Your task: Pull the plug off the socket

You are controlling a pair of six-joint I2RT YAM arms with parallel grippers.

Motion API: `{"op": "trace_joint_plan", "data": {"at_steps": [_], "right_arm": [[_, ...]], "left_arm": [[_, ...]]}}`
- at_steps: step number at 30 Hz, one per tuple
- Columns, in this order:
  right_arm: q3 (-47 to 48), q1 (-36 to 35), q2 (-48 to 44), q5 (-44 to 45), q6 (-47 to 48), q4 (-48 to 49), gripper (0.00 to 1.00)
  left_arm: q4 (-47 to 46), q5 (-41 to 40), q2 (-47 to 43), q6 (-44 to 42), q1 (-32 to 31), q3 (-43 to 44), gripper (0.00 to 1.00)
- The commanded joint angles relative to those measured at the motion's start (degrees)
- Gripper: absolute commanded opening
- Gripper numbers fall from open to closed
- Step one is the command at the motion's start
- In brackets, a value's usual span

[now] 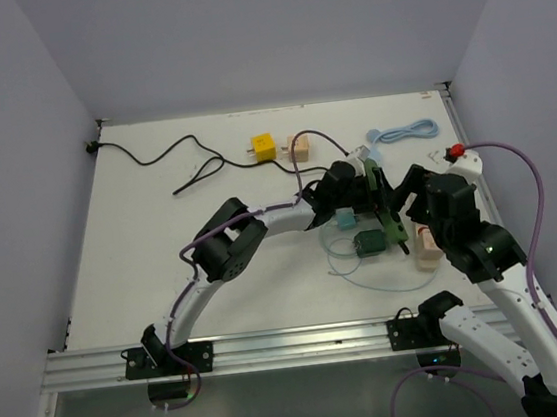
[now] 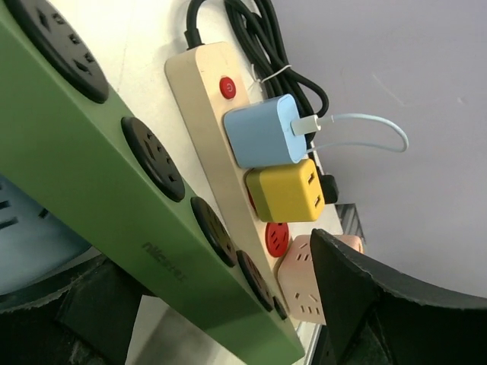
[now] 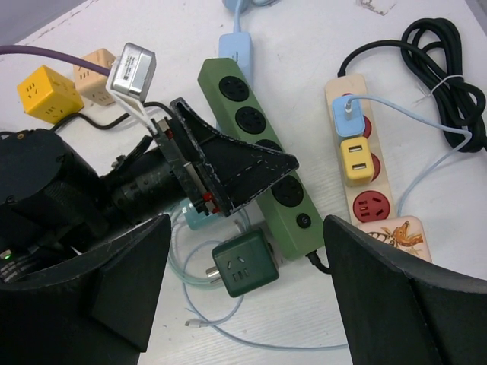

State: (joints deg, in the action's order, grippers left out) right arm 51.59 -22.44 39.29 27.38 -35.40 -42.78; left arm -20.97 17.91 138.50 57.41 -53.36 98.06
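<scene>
So your socket, the long dark green power strip (image 3: pixel 255 125) with a row of round black outlets, lies right of the middle of the white bench (image 1: pixel 162 242) and runs from far to near. Its small round button sits at the near end. The dark green cube plug (image 3: pixel 242 265) is off the strip. It's lying on the bench just beside that near end, with a thin pale blue cable (image 3: pixel 228 334) looping around it.

Your left claw (image 2: pixel 202 266) is spread wide and straddles the strip's middle. In the left wrist view there's a visible gap between one finger (image 2: pixel 358 296) and the green edge, so it's gripping nothing. Your right claw (image 3: pixel 245 224) is also wide open and empty, and hangs to the right of the green strip.

Towards the right edge, beside the green strip, lies a cream power strip with red outlets (image 3: pixel 358 175), with a light blue cube and a yellow one plugged in.
</scene>
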Motion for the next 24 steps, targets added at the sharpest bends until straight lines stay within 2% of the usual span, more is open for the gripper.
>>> {"op": "trace_joint_plan", "data": {"at_steps": [1, 6, 13, 20, 24], "right_arm": [[2.55, 0.29, -0.09, 3.55, -0.29, 0.86, 0.85], [3.51, 0.73, 0.35, 6.28, 0.59, 0.86, 0.84], [2.02, 0.99, 2.19, 6.38, -0.02, 1.47, 0.83], [1.23, 2.30, 5.18, 6.55, 0.76, 2.79, 0.82], [0.88, 9.24, 6.32, 3.22, 2.87, 3.67, 0.74]], "left_arm": [[5.76, -3.84, -7.01, -7.82, 0.54, 1.70, 0.88], [10.06, -4.11, -10.17, -11.26, 1.07, 0.55, 0.88], [17.98, -1.92, -7.98, -16.44, 1.68, 4.77, 0.89], [20.17, -4.37, -12.63, -21.19, 2.12, -0.14, 0.89], [19.83, -7.10, -20.78, -23.04, 3.70, -6.81, 0.89]]}}
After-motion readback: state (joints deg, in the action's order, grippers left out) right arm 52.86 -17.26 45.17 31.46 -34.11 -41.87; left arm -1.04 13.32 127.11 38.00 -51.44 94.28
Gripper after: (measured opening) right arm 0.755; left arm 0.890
